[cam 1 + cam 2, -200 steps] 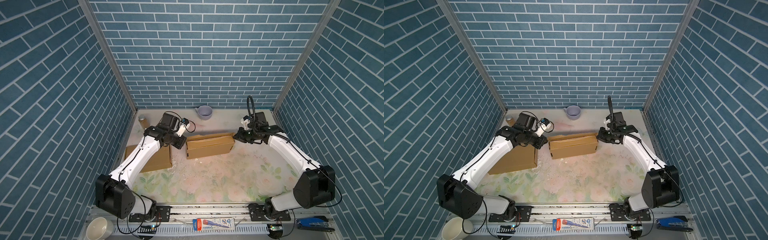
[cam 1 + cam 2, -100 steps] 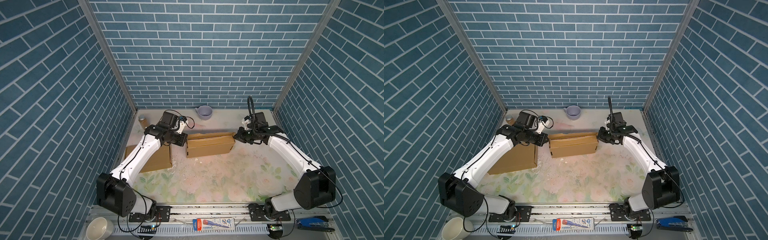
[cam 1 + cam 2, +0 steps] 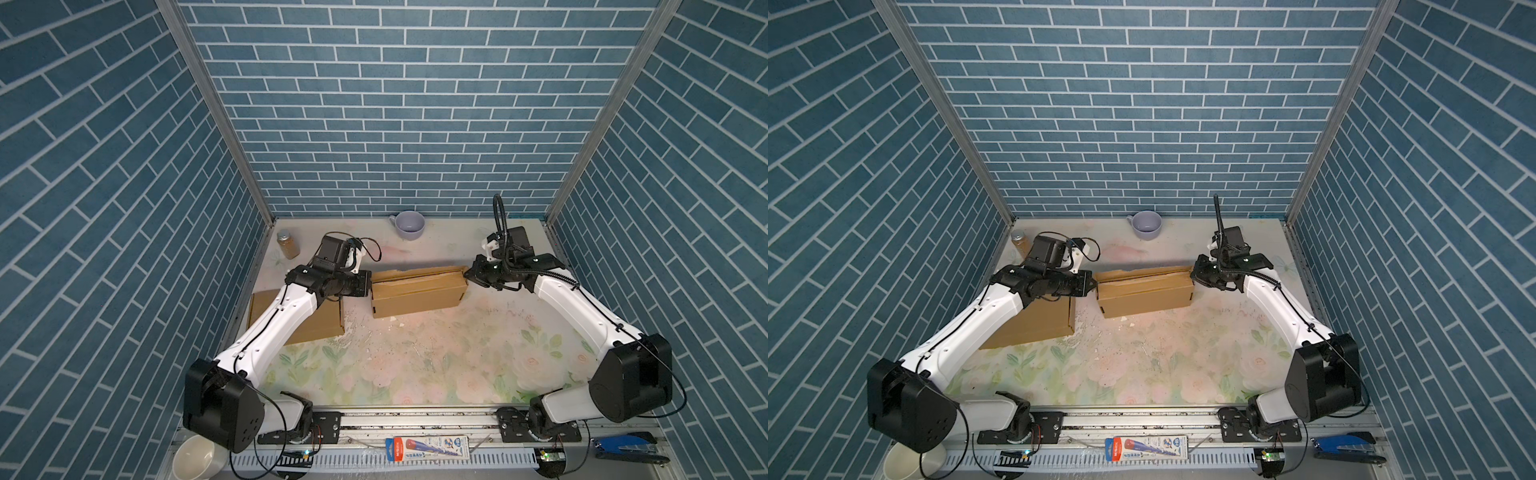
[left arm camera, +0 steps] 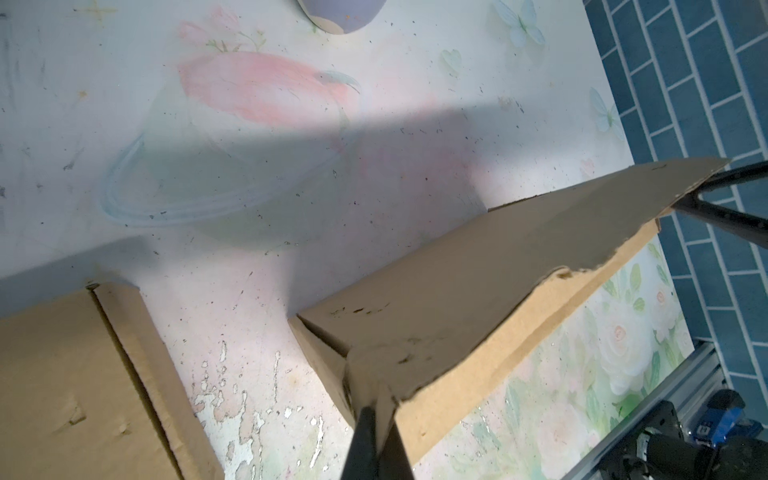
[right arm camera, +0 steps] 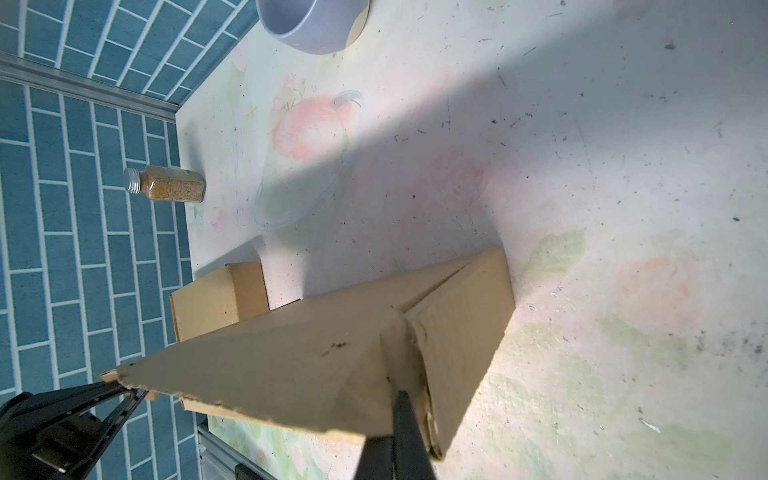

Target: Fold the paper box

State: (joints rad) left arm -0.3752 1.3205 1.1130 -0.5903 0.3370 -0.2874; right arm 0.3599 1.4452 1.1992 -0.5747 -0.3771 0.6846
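The paper box [image 3: 417, 291] [image 3: 1144, 291] is a long brown cardboard box lying mid-table, its torn-edged lid standing up. My left gripper [image 3: 368, 283] [image 3: 1093, 286] is shut on the lid's corner at the box's left end. In the left wrist view the left gripper [image 4: 378, 419] pinches the cardboard, and the lid [image 4: 498, 266] runs away to the far end. My right gripper [image 3: 468, 274] [image 3: 1194, 275] is shut on the lid's corner at the right end. In the right wrist view the right gripper [image 5: 395, 411] clamps that corner fold.
A second flat cardboard box [image 3: 320, 320] [image 3: 1038, 328] lies under my left arm, near the left wall. A lavender mug [image 3: 409, 224] [image 5: 311, 20] stands by the back wall. A jar of brown grains [image 3: 288, 243] [image 5: 170, 187] stands in the back left corner. White flakes litter the floral mat [image 3: 415, 365].
My left wrist has shifted only slightly. The box and the right arm look the same, and both grippers stay clamped on the lid's ends.
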